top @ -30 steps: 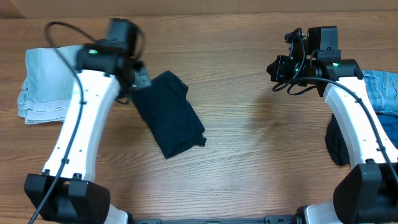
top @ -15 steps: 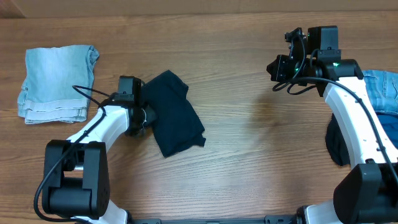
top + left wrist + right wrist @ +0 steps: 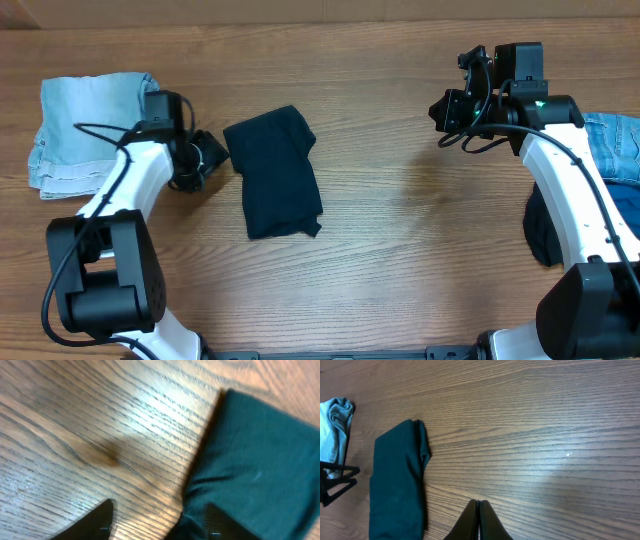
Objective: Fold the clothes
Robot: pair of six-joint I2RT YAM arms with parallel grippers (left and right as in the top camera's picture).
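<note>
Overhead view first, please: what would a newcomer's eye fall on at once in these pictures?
A dark folded garment lies alone left of centre on the wooden table, with the open left gripper just beside its left edge. A folded light-blue denim piece sits at the far left, and more clothes lie at the right edge.

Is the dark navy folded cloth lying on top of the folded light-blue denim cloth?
No, the dark navy folded cloth lies apart from the folded light-blue denim cloth, the left tool between them.
</note>
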